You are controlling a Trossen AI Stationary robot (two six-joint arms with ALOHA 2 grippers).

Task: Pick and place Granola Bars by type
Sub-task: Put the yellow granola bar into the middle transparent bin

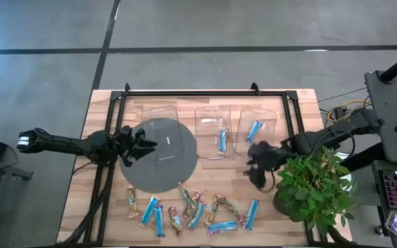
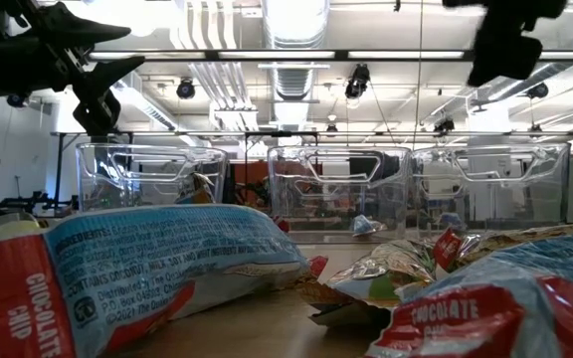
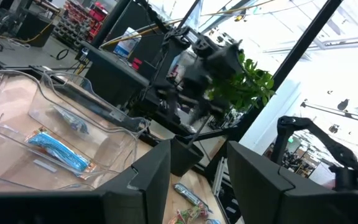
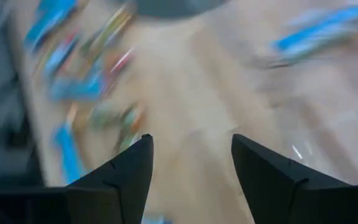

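- Three clear bins stand in a row at the far side of the counter (image 1: 102, 124): I see the left bin (image 1: 158, 116) with no bar showing inside, the middle bin (image 1: 216, 131) with one blue bar (image 1: 222, 140), and the right bin (image 1: 257, 127) with one blue bar (image 1: 253, 129).
- Left arm reaches in from the left, its left tool (image 1: 143, 143) held over the left edge of a dark round mat (image 1: 164, 162); its fingers (image 3: 148, 180) stand partly apart and grip nothing.
- Right arm comes in from the right, beside a potted plant (image 1: 316, 189); its right tool (image 1: 259, 176) hangs above bare wood just near of the right bin, fingers (image 4: 126, 174) spread with nothing between them.
- Remaining Granola Bars (image 1: 191, 210), blue and multicoloured mixed, lie scattered along the near edge of the counter, near and left of the right tool, well apart from the left tool.
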